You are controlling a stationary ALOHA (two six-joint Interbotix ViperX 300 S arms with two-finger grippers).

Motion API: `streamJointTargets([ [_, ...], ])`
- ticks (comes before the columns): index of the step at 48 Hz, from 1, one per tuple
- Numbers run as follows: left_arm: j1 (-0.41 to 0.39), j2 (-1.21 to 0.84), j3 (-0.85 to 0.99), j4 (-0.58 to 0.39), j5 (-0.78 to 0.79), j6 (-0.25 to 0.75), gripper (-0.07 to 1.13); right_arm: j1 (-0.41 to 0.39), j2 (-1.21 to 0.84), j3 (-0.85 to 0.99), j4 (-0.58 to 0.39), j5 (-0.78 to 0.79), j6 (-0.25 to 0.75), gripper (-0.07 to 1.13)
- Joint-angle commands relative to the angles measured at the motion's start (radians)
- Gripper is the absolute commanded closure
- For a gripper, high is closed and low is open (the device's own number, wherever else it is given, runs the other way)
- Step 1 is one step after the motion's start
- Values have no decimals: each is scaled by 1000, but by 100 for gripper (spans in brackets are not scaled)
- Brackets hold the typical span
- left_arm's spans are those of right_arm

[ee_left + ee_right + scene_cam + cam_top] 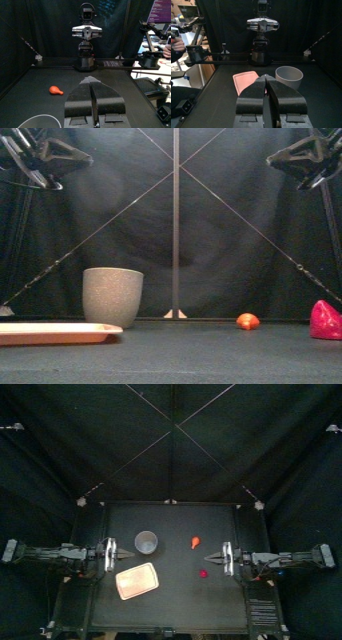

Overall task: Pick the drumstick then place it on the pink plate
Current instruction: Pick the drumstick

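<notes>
Orange, the drumstick (197,542) lies just inward of your right gripper (221,558), long axis roughly front-to-back, well apart from the left gripper (112,556). Both grippers are closed tight and empty. The pink plate (136,581) sits front-left.

No legible text anywhere (perhaps too small)

One pink tray (138,581). One tall grey speckled cup (112,296). Two toy foods: one orange-red drumstick (195,542), one red toy (205,572), kind too small to tell. Four loose things in all. Two grippers, one per side: left gripper (92,81), right gripper (268,77)
</notes>
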Motion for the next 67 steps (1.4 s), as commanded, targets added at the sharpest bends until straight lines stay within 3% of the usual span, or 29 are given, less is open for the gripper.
streamJointTargets([
  [1, 0, 12, -18, 0, -3, 3, 108, -35, 28, -3, 35, 11, 17, 102],
  [14, 8, 12, -23, 5, 5, 6, 105, -253, 161, -52, 354, 265, 133, 101],
  [20, 18, 12, -25, 3, 31, 5, 105, -341, 229, -92, 423, 439, 187, 101],
  [28, 29, 12, -26, 2, 66, 5, 104, -436, 314, -144, 422, 641, 288, 101],
  [37, 31, 12, -26, 5, 69, 6, 104, -488, 365, -199, 308, 779, 391, 95],
  [44, 31, 12, -25, 3, 69, 6, 104, -485, 380, -232, 198, 816, 492, 75],
  [50, 31, 12, -21, 5, 67, 6, 104, -449, 385, -249, 126, 779, 572, 39],
  [57, 31, 12, -21, 5, 64, 8, 104, -433, 397, -242, 106, 721, 652, 1],
  [59, 32, 12, -21, 6, 63, 8, 104, -433, 411, -236, 107, 709, 676, -3],
  [67, 34, 12, -23, 21, 58, 8, 104, -451, 485, -225, 137, 686, 784, 2],
])
